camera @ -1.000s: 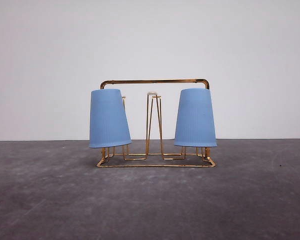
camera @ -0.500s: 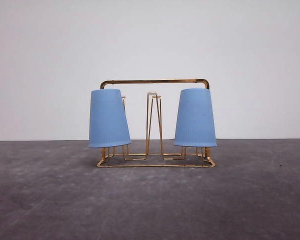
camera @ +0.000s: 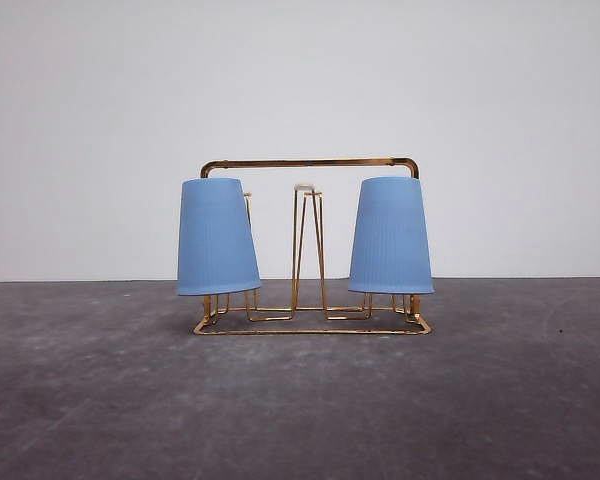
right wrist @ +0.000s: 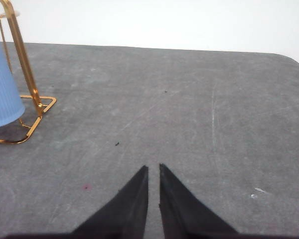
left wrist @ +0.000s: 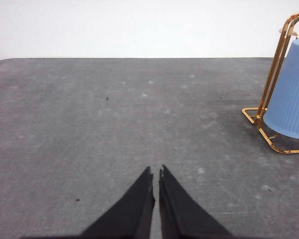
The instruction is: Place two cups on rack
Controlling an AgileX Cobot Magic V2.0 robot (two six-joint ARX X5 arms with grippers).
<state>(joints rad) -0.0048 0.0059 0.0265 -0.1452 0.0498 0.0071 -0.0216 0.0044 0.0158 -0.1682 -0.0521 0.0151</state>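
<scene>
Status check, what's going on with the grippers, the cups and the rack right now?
Left gripper shut, empty, over bare table. Right gripper the same. Left cup and right cup both upside down on the gold wire rack. Nothing in the way.

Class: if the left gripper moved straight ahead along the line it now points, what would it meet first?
Probably nothing: ahead of the left gripper lies bare table up to the far edge. The rack and cup stand off to one side.

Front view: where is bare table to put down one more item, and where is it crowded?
Bare grey table lies in front of the gold wire rack and on both sides of it, out to the picture's edges. It is crowded at the rack itself: the left cup and right cup hang upside down there, with the middle prongs between.
</scene>
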